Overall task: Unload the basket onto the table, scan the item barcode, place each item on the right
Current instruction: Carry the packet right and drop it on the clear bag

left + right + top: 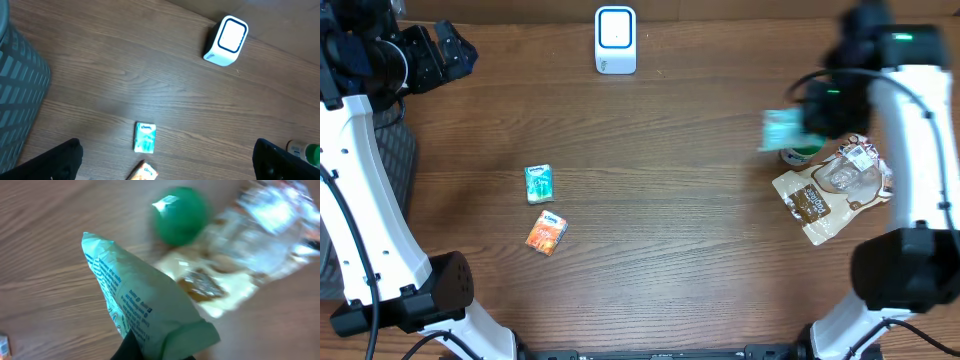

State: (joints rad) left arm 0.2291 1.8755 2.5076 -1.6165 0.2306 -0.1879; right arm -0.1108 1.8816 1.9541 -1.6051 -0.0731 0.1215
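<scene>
The right gripper [800, 122] is pinched shut on a green packet [778, 130], up off the desk [670, 200]. The white scanner [615, 40] sits well off to that gripper's left — and further forward. The left gripper [455, 50] (wide open, holding nothing) is well to the left of the scanner.
</scene>
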